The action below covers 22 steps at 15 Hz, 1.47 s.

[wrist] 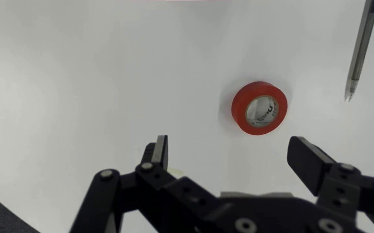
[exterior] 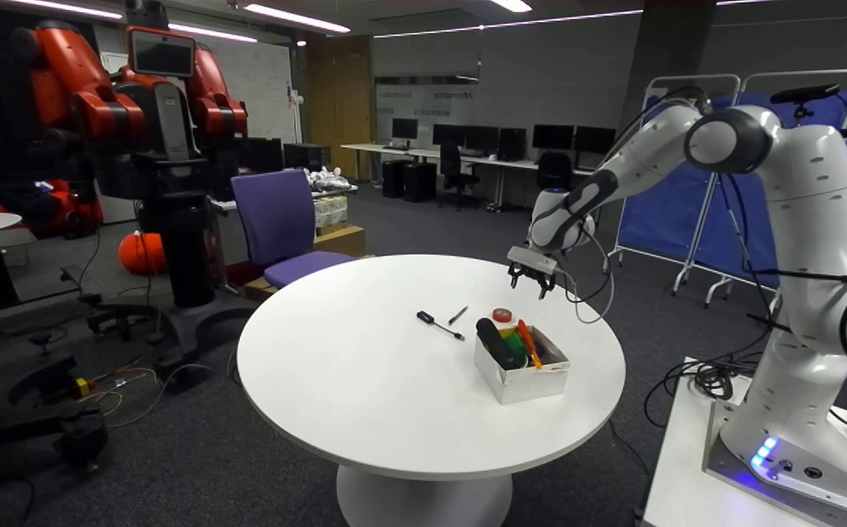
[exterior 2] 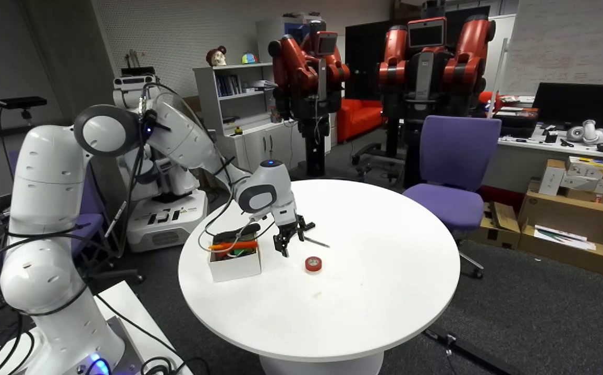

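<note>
Jaws spread wide and empty, hanging above white table (wrist: 77, 81), near but apart from red tape roll (wrist: 242, 110).

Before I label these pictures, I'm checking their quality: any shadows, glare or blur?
Wrist view: soft shadow left of and above the tape, pale sheen on the table at left, gripper slightly soft at the bottom. In an exterior view, ceiling lights blown out white.

I see a round roll of smooth red tape (wrist: 241, 106), its pale core (wrist: 268, 113) printed inside with dark lettering. It lies flat, hole facing up, near the open white rectangular box (exterior: 529, 384) but apart from it.
</note>
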{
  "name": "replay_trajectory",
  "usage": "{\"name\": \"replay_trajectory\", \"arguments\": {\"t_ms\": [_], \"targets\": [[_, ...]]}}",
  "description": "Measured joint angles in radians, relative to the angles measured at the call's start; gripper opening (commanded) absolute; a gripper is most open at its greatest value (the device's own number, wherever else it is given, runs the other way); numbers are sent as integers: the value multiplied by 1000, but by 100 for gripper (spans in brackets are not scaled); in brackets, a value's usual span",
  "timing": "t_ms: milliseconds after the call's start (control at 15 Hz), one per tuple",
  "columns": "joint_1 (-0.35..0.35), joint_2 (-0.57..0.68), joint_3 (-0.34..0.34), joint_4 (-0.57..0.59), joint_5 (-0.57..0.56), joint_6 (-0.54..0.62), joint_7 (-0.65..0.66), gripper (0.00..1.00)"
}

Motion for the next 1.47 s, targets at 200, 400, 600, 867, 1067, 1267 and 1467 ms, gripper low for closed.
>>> {"name": "replay_trajectory", "arguments": {"t_ms": [200,400,600,867,1067,1267,1467], "targets": [[1,85,-6,63,32,-1,40,100],[1,151,-7,124,55,-22,69,100],[2,206,-7,182,73,-63,84,100],[3,266,-7,248,75,-114,112,100],[5,303,-7,287,75,-137,125,100],[9,331,-8,312,75,-140,132,91],[12,345,-8,328,75,-142,134,62]]}}
